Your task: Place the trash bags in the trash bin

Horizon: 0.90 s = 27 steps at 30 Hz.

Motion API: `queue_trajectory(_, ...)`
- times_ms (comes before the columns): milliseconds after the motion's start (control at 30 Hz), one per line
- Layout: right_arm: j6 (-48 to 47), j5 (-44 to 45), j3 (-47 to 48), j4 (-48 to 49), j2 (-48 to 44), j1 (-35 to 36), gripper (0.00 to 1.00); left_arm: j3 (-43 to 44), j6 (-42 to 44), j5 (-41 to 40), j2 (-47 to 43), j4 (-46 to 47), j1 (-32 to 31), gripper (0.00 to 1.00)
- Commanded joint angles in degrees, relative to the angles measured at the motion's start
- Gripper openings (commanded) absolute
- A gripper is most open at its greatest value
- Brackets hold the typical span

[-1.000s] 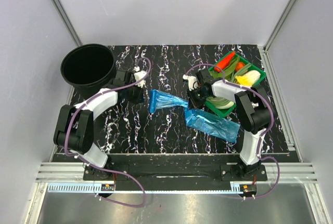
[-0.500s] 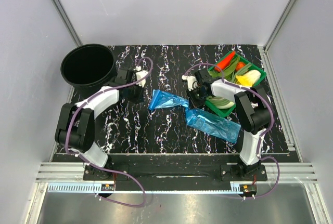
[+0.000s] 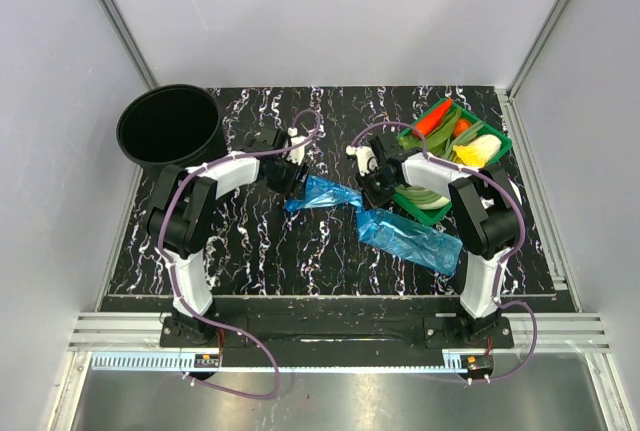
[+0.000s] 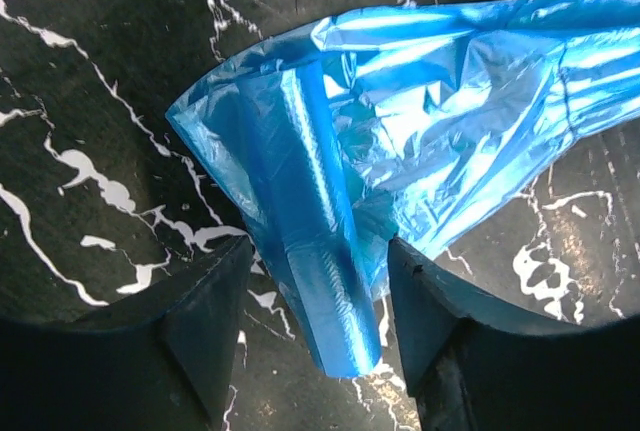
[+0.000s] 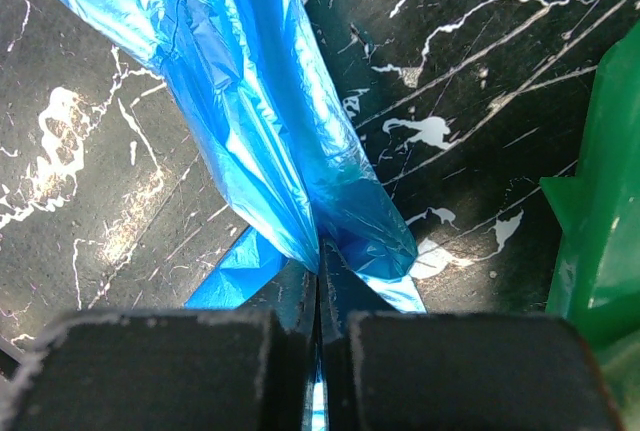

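Overhead view: on a black marbled table (image 3: 260,251), a blue trash bag (image 3: 322,194) lies stretched between two arms. The left gripper (image 3: 295,177) sits at its left end and the right gripper (image 3: 372,181) at its middle. The rest of the bag (image 3: 410,239) runs on to the right, nearer the arm bases. The black trash bin (image 3: 170,131) stands well apart at the far left corner. A green tray (image 3: 500,141) of vegetables sits far right.

Left wrist view: the left gripper's (image 4: 318,251) jaws stand apart, with a folded edge of the trash bag (image 4: 430,121) between them.

Right wrist view: the right gripper's (image 5: 320,286) jaws are pressed together, clamped on the trash bag (image 5: 255,101). The green tray (image 5: 600,231) is at the right edge.
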Motion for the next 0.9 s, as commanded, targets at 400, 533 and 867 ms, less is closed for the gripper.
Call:
queue_trajectory(400,-4.9,3.2,1.5,-6.5,0.2,0.8,0.04,1.7,-2.5,3.0,6.1,0.8,-3.5,0.00)
queue_trajectory(533,-6.0,-1.0,2.8,-8.5,-2.4,0.8,0.42,-0.3,-2.3,4.8,2.5,2.0,-3.5,0.00)
queue_trajectory(867,-7.8,-7.7,11.4,-9.7,-0.5,0.9,0.84,-1.4,-0.3,8.6,-2.7,0.5,-3.2,0.00)
